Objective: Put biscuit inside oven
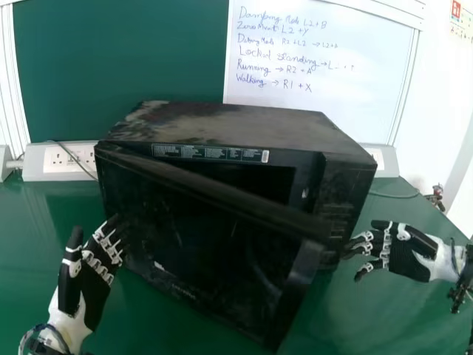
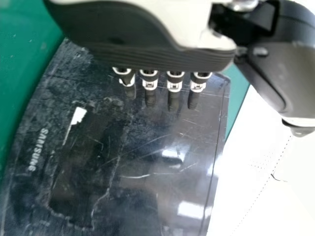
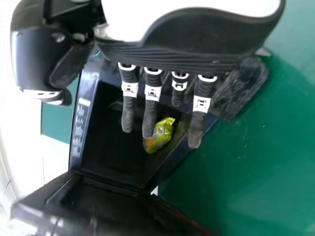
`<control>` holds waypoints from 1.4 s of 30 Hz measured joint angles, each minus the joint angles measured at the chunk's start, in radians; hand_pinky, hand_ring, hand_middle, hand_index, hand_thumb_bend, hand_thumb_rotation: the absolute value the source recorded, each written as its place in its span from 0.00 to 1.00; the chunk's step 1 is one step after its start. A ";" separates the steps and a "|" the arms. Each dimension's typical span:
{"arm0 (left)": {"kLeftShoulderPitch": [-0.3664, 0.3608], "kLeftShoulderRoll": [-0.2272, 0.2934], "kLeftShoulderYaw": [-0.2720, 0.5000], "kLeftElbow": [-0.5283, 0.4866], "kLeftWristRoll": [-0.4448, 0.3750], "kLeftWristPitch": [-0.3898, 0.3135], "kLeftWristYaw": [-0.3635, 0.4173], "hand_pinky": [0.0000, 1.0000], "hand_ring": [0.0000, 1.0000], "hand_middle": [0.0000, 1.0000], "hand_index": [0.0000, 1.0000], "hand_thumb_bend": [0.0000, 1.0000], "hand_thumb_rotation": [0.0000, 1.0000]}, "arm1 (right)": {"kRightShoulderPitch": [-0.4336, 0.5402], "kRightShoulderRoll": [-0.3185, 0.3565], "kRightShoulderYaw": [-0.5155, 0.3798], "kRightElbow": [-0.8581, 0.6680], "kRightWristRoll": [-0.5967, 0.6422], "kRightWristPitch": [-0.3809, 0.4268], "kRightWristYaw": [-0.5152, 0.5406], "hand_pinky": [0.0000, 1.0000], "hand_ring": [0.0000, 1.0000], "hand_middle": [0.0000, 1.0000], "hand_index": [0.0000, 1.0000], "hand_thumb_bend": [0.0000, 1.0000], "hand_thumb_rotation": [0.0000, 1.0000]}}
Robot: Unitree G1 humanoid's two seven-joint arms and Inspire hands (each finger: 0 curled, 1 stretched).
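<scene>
The black oven stands on the table with its door (image 1: 199,244) partly open, swung out toward me. My left hand (image 1: 92,270) is at the door's left part, fingers straight; in the left wrist view the left hand (image 2: 147,59) is over the door's outer face. At the oven's right front corner is my right hand (image 1: 406,251), its fingers extended, holding nothing. The right wrist view has the right hand (image 3: 172,56) in front of the oven cavity (image 3: 110,142), where the biscuit, a yellow-green packet (image 3: 161,133), lies inside, partly behind a finger.
The green table (image 1: 369,310) spreads around the oven. Behind it are wall sockets (image 1: 63,159), a green board (image 1: 118,59) and a whiteboard (image 1: 318,74) with writing. A cable runs near the table's right back edge.
</scene>
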 measured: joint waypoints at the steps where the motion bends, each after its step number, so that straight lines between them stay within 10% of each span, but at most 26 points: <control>1: 0.000 0.001 -0.001 -0.001 -0.004 0.006 0.000 0.96 0.97 0.97 1.00 0.87 0.71 | 0.000 0.000 -0.007 0.002 0.002 0.000 0.000 0.42 0.53 0.59 0.57 0.51 0.48; 3: 0.000 0.002 -0.003 -0.006 -0.010 0.015 0.000 0.96 0.97 0.97 1.00 0.87 0.71 | 0.001 0.000 -0.029 0.001 0.008 -0.004 -0.012 0.36 0.45 0.51 0.49 0.42 0.41; 8: -0.004 0.018 -0.011 -0.019 -0.022 0.033 -0.015 0.95 0.97 0.97 1.00 0.88 0.74 | 0.056 -0.004 -0.064 -0.046 -0.048 -0.074 -0.169 0.22 0.30 0.37 0.39 0.47 0.59; 19: -0.078 0.092 -0.020 -0.017 -0.035 0.103 -0.061 0.93 0.98 0.97 1.00 0.85 0.77 | 0.185 -0.026 -0.104 -0.161 -0.156 -0.150 -0.398 0.23 0.27 0.33 0.36 0.59 0.41; 42: -0.258 0.095 0.003 0.256 0.037 0.011 -0.098 0.98 1.00 1.00 1.00 0.88 0.76 | 0.250 -0.056 -0.028 -0.421 -0.339 0.152 -0.650 0.20 0.25 0.33 0.41 0.80 0.52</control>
